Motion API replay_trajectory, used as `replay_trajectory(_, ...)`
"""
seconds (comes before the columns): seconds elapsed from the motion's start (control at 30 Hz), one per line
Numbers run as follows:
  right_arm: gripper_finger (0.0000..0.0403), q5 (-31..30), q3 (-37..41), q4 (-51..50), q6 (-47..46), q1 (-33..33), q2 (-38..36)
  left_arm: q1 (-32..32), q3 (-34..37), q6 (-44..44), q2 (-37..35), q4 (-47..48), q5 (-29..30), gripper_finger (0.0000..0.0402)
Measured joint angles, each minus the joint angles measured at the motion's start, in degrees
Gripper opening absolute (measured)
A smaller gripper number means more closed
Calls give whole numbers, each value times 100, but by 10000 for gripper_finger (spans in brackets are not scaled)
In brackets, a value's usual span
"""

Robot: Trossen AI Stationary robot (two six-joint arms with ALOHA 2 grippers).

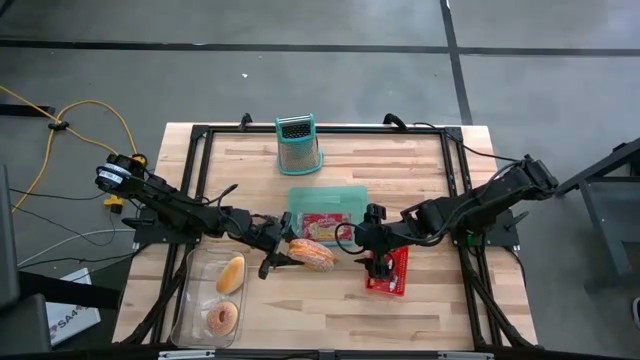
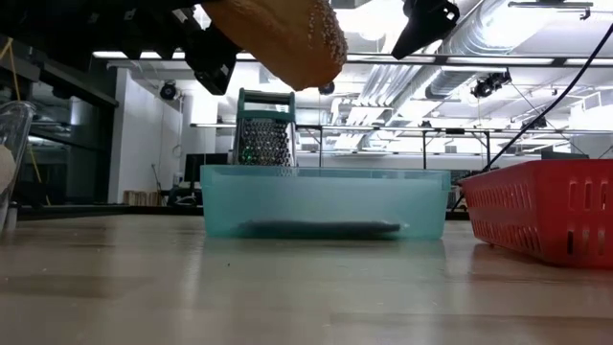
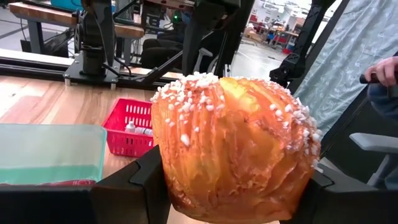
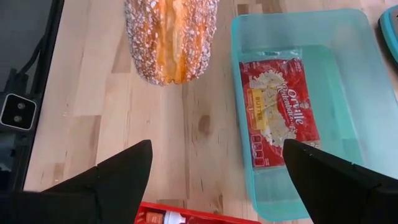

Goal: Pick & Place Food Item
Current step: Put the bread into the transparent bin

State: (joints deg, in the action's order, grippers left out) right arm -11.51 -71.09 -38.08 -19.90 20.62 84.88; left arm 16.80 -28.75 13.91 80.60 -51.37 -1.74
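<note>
A golden pastry (image 1: 312,254) sprinkled with pearl sugar hangs above the table, just in front of a teal bin (image 1: 352,195), with my left gripper (image 1: 285,256) shut on it. A red popcorn packet (image 4: 277,106) lies flat in the bin. My right gripper (image 4: 216,155) hovers open, tilted downward, just right of the pastry (image 4: 171,37), and touches nothing. In the low view the pastry (image 2: 283,38) shows high above the tabletop. My left gripper pinches the pastry between its two fingers (image 3: 140,183), one on each of two opposite sides (image 3: 171,168). The fingers lie level and come from the table's left. The pastry juts out beyond the fingertips, lifted clear of the table.
A clear container (image 1: 195,300) at the near left holds a bread roll (image 1: 231,272) and a doughnut (image 1: 222,318). A red basket (image 1: 390,272) sits below my right gripper. A teal-framed grater (image 1: 298,143) stands at the far edge. Bare wood lies along the near middle.
</note>
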Motion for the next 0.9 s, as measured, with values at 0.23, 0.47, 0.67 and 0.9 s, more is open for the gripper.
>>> replay_trajectory(0.23, 350, 8, 0, 283, 20, 0, 0, 0, 0, 0, 0, -18, 0, 204)
replay_trajectory(0.47, 350, 9, 0, 899, 20, 0, 0, 1, 0, 1, -2, -18, 0, 204)
replay_trajectory(0.67, 350, 9, 1, 1426, 20, 0, 2, 1, 0, 1, 0, -18, 2, 204)
replay_trajectory(0.9, 350, 9, 0, 1811, 22, 0, 2, 0, 0, -5, -34, -30, -62, 204)
